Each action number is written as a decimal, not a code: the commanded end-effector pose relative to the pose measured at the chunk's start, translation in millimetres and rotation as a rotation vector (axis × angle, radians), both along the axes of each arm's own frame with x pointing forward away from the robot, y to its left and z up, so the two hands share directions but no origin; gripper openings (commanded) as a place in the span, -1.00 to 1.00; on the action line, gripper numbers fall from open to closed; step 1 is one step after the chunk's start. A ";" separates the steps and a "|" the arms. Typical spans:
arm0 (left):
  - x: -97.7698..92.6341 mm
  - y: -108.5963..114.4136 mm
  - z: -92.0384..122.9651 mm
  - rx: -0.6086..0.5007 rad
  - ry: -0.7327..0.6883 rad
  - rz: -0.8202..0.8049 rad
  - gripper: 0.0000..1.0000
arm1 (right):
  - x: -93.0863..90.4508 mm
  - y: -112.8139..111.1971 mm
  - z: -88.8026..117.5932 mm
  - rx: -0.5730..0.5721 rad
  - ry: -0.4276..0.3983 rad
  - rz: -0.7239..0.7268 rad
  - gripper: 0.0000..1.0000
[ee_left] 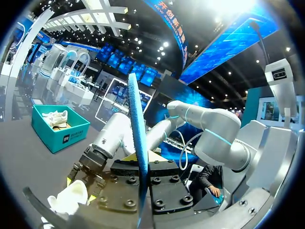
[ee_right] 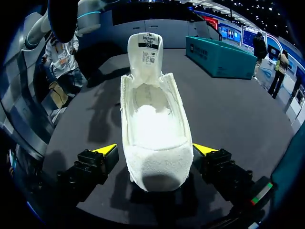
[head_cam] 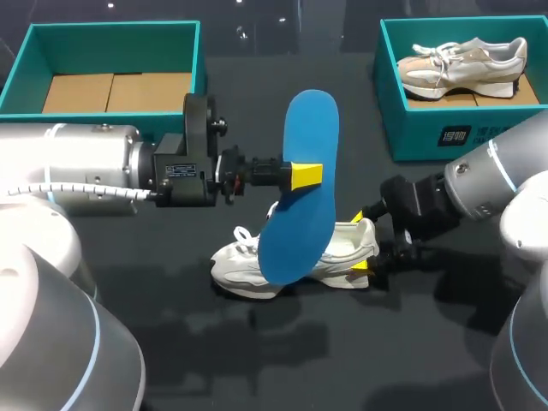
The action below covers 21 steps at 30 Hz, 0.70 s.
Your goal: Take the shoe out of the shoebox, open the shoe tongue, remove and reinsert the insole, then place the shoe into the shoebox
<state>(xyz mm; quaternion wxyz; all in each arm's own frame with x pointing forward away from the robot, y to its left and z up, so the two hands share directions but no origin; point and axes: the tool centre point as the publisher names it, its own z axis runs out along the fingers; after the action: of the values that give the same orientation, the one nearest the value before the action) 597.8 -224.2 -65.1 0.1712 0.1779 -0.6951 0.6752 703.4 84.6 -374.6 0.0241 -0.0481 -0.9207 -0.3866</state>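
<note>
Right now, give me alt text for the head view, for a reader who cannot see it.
My left arm's fingers grip a blue insole, held upright above a white shoe on the dark table, with my right arm at the shoe's heel. Two teal shoeboxes stand behind, the left shoebox and the right shoebox, which holds a beige shoe.

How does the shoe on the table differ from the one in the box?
The table shoe is white; the boxed shoe is beige. The table shoe stands on the tabletop, tongue raised; the boxed shoe sits laced in the right shoebox. Both are sneakers.
</note>
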 end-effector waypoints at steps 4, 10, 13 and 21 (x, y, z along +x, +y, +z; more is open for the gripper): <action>-0.8 -1.4 -1.2 -0.002 0.000 0.002 -1.00 | -2.7 1.8 14.5 -0.411 0.067 0.006 1.00; -0.8 -1.4 -1.2 -0.002 0.000 0.002 -1.00 | -2.7 1.8 14.5 -0.411 0.067 0.006 1.00; -0.8 -1.4 -1.2 -0.002 0.000 0.002 -1.00 | -2.0 5.6 17.7 -0.462 0.053 0.016 1.00; -0.8 -1.4 -1.2 -0.002 0.000 0.002 -1.00 | 2.1 13.3 27.2 -0.595 0.045 0.029 1.00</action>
<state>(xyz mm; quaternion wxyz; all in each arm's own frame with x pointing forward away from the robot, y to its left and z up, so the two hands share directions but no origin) 597.7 -223.8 -64.9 0.1712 0.1780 -0.6954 0.6749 704.3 93.6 -351.2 0.0296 -0.0526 -0.9715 -0.2293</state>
